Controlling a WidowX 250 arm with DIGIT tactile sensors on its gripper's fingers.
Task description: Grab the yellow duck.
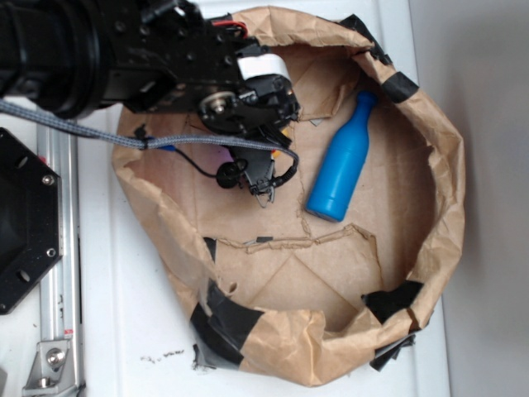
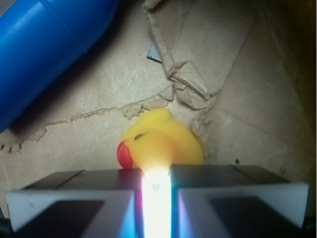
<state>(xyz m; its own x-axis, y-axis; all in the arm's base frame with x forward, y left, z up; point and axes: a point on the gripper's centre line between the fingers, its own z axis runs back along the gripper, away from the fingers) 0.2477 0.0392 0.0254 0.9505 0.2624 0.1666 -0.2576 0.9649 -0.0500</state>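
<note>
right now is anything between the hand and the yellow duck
Nothing visible. In the wrist view the yellow duck sits directly ahead of the hand on the brown paper. The blue bottle lies off to the side, clear of the path.

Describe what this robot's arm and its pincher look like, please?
The arm is chunky black plastic and metal, with a white cylinder near the wrist. A grey braided cable and a thin black wire trail along it. The gripper has dark fingers with white edges.
</note>
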